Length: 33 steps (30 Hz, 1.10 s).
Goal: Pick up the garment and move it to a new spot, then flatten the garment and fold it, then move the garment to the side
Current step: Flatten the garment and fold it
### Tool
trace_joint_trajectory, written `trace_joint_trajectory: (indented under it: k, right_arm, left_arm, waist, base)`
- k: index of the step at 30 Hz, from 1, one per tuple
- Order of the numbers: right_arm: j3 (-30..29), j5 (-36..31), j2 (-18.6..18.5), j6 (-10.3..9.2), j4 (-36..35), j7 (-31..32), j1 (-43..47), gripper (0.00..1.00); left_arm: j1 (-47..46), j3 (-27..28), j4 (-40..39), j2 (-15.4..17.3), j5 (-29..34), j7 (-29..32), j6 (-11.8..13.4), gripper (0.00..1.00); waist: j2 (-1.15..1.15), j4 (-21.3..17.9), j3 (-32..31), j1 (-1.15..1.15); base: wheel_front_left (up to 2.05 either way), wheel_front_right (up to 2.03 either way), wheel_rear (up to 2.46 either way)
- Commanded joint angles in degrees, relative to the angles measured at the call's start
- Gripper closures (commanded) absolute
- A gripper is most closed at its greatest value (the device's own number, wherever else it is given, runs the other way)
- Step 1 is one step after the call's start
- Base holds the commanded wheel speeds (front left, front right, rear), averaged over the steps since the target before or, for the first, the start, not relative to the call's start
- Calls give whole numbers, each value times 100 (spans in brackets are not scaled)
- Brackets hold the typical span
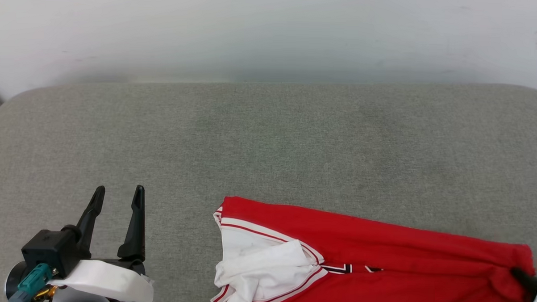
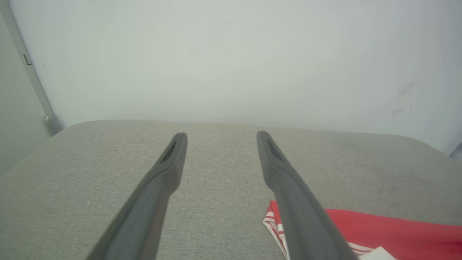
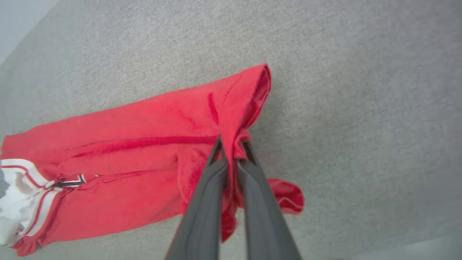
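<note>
The garment is a red jersey with white fabric and striped trim at one end, lying folded lengthwise on the grey cushion near its front edge. Its white end faces left. My right gripper is shut on the garment's right end, red cloth bunched between the fingers, and shows at the head view's lower right edge. My left gripper stands open over bare cushion, left of the garment and apart from it. In the left wrist view its fingers are spread, with the garment's striped corner beside the right finger.
The grey fabric cushion stretches wide behind and to the left of the garment. A white wall rises behind it. A grey vertical strip runs down the wall at the far left.
</note>
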Motion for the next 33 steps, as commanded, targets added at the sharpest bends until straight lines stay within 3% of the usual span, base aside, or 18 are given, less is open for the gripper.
trace_joint_trajectory:
  k: [1, 6, 9, 12, 15, 20, 28, 31, 32, 33]
  right_arm:
    - [-81, 118, 217, -2, -24, 103, -24, 100]
    - [-442, 1271, 936, -1, 10, 1083, -244, 100]
    - [-400, 2170, 1050, -1, 149, 1562, -297, 100]
    - [33, 3279, 1059, -1, 560, 1688, -329, 100]
    - [642, 4029, 1048, -1, 858, 1517, -405, 100]
    - [1831, 4706, 1053, -1, 1183, 870, -591, 100]
    - [3395, 5106, 1050, -1, 1580, -83, -1179, 100]
    - [3746, 4836, 1048, -1, 1810, -444, -1436, 100]
    - [3836, 4619, 1048, -1, 1930, -572, -1511, 93]
    - [3923, 4469, 1050, -1, 2027, -664, -1577, 65]
  left_arm:
    - [78, 8, -14, 8, 9, -14, 13, 0]
    - [39, -4, 9, -20, -11, -29, -20, 0]
    - [-39, -31, 26, -9, -14, 4, -57, 0]
    - [-105, -78, 45, -23, -11, 28, -82, 0]
    - [-147, -111, 67, -51, -4, 43, -109, 0]
    - [-224, -195, 103, -113, 5, 55, -151, 0]
    - [-392, -273, 157, -216, 31, 16, -224, 0]
    - [-434, -274, 200, -281, 32, -19, -254, 0]
    - [-458, -275, 227, -304, 32, -37, -263, 0]
    - [-491, -271, 241, -321, 31, -43, -269, 0]
  waist:
    - [0, -15, 6, 0]
    - [0, 5, 5, 0]
    - [0, 74, 4, 0]
    - [0, 178, -8, 0]
    - [0, 296, -16, 0]
    - [0, 553, 5, 0]
    - [0, 972, 265, 0]
    - [0, 1063, 400, 0]
    - [0, 1085, 435, 0]
    - [0, 1105, 471, 0]
  base:
    - [0, 0, 0]
    - [0, 0, 0]
    - [0, 0, 0]
    - [0, 0, 0]
    - [0, 0, 0]
    - [0, 0, 0]
    - [0, 0, 0]
    - [0, 0, 0]
    - [0, 0, 0]
    - [0, 0, 0]
